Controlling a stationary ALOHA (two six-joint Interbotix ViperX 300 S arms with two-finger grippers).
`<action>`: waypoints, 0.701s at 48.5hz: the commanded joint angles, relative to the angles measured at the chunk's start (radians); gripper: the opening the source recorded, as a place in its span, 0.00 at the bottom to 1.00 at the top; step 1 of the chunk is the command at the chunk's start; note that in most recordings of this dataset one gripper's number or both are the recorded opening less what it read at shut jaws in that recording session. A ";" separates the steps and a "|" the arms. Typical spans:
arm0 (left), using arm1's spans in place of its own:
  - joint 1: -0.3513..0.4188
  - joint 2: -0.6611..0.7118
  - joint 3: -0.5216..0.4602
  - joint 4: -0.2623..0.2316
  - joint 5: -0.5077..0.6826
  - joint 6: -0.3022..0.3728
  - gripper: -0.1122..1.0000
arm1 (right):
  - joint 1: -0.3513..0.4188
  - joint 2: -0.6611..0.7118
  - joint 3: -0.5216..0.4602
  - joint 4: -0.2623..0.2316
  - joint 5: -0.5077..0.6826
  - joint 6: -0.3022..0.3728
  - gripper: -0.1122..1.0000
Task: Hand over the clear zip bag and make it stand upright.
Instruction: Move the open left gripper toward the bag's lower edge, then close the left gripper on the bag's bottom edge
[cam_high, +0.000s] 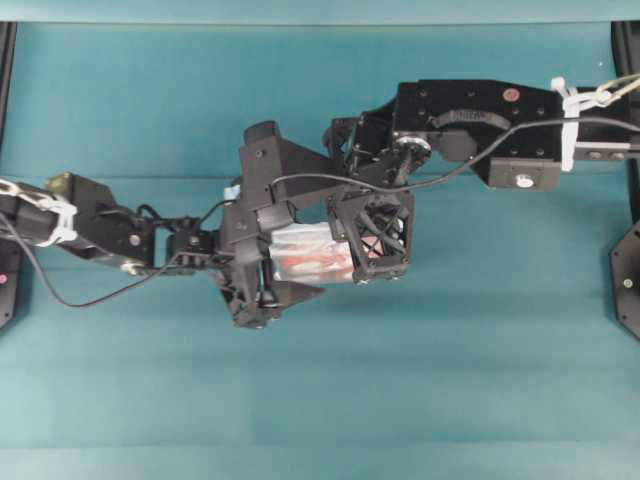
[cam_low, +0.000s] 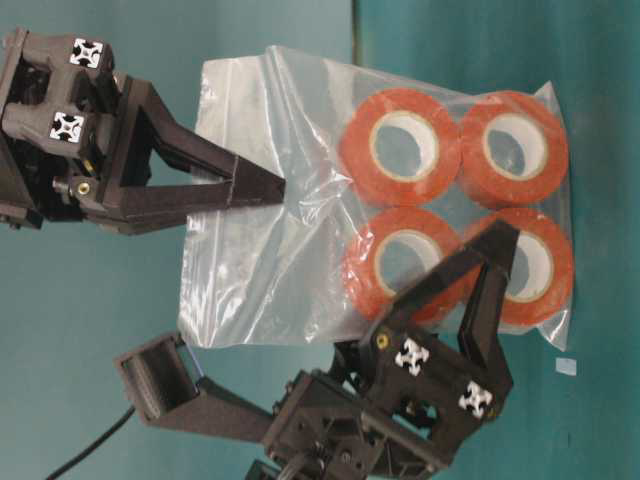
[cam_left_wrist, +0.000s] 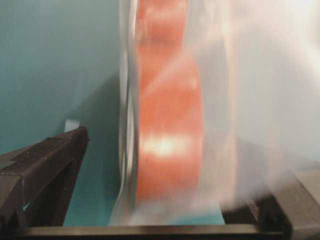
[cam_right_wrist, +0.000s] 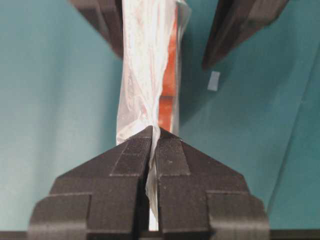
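The clear zip bag (cam_low: 270, 260) hangs in the air between both arms, with several orange rolls with white cores (cam_low: 400, 145) bunched at one end. My right gripper (cam_right_wrist: 153, 131) is shut on the bag's empty, crinkled plastic, seen at table level as closed black fingertips (cam_low: 270, 190) biting the film. My left gripper (cam_left_wrist: 185, 160) stands open, its fingers (cam_left_wrist: 50, 165) on either side of the roll end without pressing it. From overhead the bag (cam_high: 305, 255) shows as a pale strip with orange showing through between the two black wrists.
A small pale tag (cam_right_wrist: 213, 80) lies on the teal table (cam_high: 450, 380) beside the bag. Black frame posts (cam_high: 628, 270) stand at the table's side edges. The right arm (cam_high: 480, 120) reaches in from the upper right, the left arm (cam_high: 90, 225) from the left.
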 joint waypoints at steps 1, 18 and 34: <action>0.002 -0.005 -0.021 0.002 -0.011 -0.003 0.95 | -0.002 -0.023 -0.005 0.003 -0.003 0.008 0.11; 0.003 -0.005 -0.015 0.002 0.037 0.018 0.44 | -0.002 -0.028 0.003 0.003 -0.003 0.008 0.11; -0.006 -0.005 -0.014 0.002 0.069 0.081 0.32 | 0.000 -0.032 0.011 0.003 -0.020 0.009 0.11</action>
